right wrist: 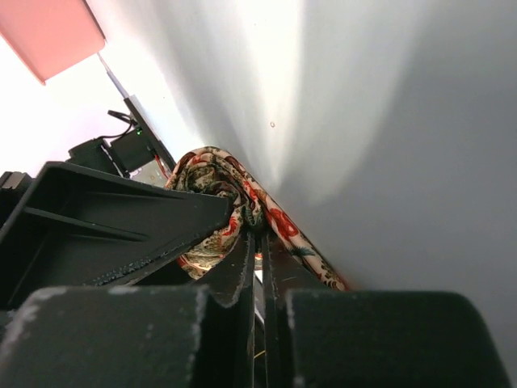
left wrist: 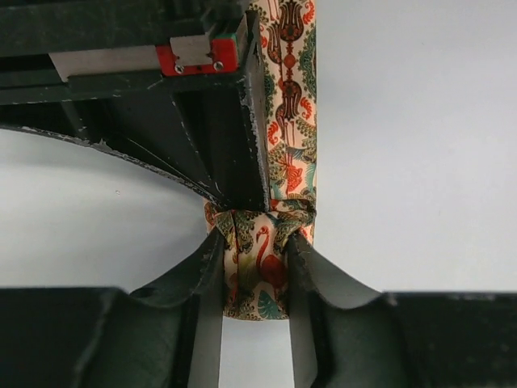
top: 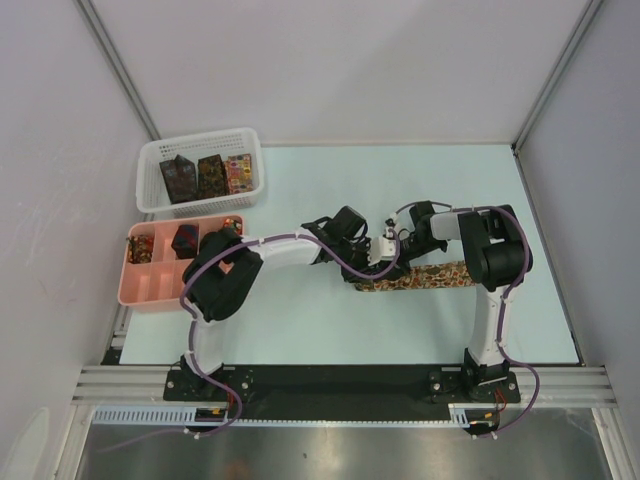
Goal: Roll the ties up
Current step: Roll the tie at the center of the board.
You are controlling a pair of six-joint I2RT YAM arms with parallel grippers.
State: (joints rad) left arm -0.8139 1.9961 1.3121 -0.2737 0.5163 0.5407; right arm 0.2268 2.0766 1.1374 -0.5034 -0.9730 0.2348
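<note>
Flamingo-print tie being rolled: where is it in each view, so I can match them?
Top external: tie right of centre on the table.
Left wrist: tie at centre, strip running to the top edge.
Right wrist: tie curled just left of centre.
Shared landmark: the pale table.

**Where everything lies**

The basket (top: 150, 190) stands at the far left of the table (top: 300, 330), with three folded ties (top: 210, 176) side by side in it. The tray (top: 150, 290) lies just in front of it, with rolled ties (top: 185, 241) in its back compartments. One tie (top: 420, 277) lies across the middle. Its rolled left end is between the fingers of the left gripper (left wrist: 255, 259), and the right gripper (right wrist: 257, 246) is just behind.
</note>
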